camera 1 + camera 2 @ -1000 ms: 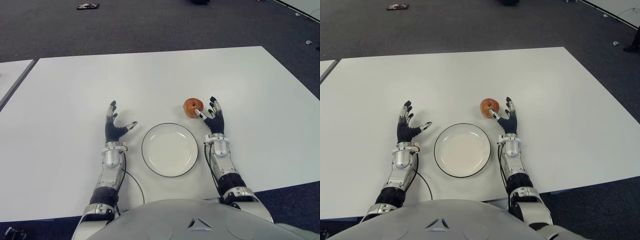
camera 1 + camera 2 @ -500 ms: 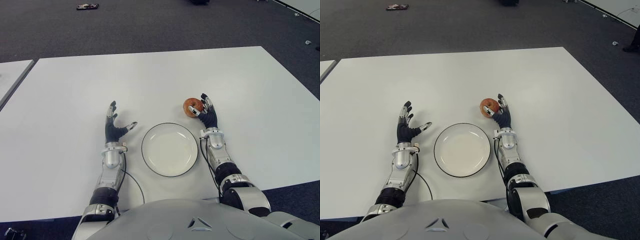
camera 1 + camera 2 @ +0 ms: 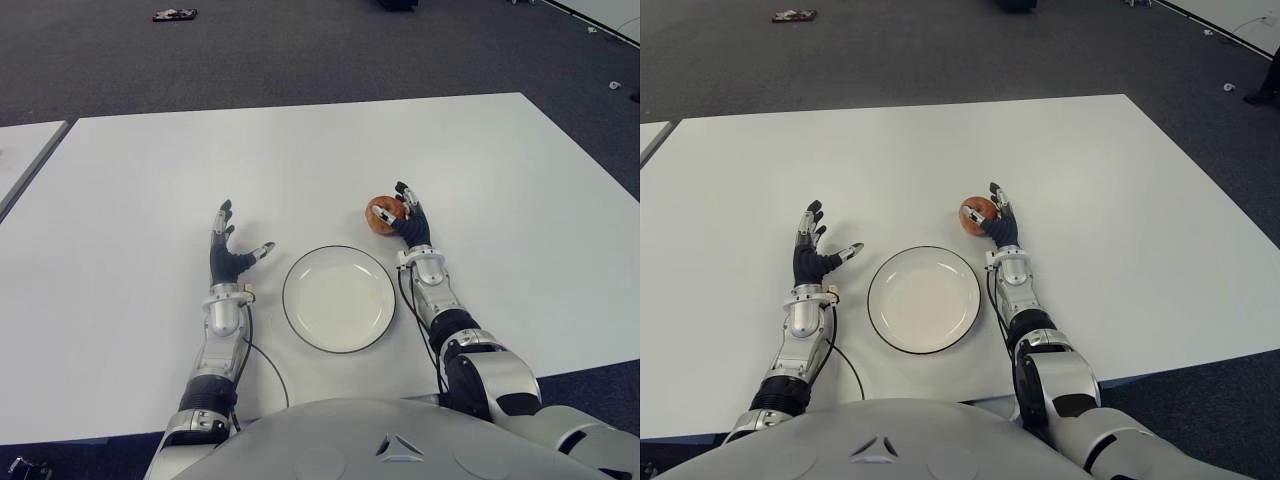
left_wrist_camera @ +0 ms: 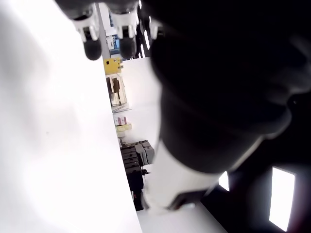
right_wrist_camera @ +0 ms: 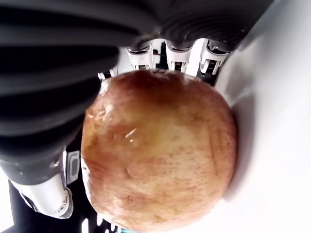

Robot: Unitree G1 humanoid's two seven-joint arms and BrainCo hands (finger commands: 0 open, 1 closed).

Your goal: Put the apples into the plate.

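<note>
Both arms are jointed silver metal with dark bands at the elbows, ending in ribbed silver wrist cuffs. The left hand (image 3: 232, 257) and right hand (image 3: 407, 218) have black palms and silver-grey fingers with black tips. A thin black cable loops back from the left wrist. The torso is a smooth grey shell.

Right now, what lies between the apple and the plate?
Only bare white table. In the left eye view, the apple sits just beyond the plate rim's far right side, with the right hand closing around it.
</note>
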